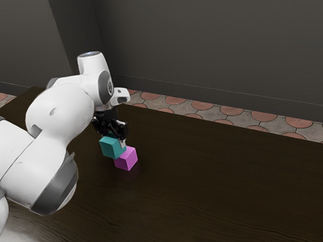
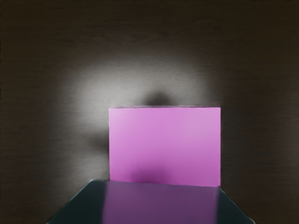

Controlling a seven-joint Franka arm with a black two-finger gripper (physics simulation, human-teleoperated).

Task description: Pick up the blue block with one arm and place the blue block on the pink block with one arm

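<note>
Blue block [image 1: 111,147], clamped in the gripper [image 1: 114,136], hangs close beside the pink block [image 1: 126,159].

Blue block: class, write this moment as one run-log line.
gripper: shut on blue block | blue block: beside pink block, not yet on it | pink block: on table

The exterior view looks from beside the arm [image 1: 55,130], raised, down across the dark surface [image 1: 216,172] toward the back wall [image 1: 201,40], at middling range. The wrist view rides on the end effector [image 1: 114,136] and faces close down on the pink block [image 2: 164,145] and the blurred blue block [image 2: 149,205]. Both views share these blocks and the surface around them.
</note>
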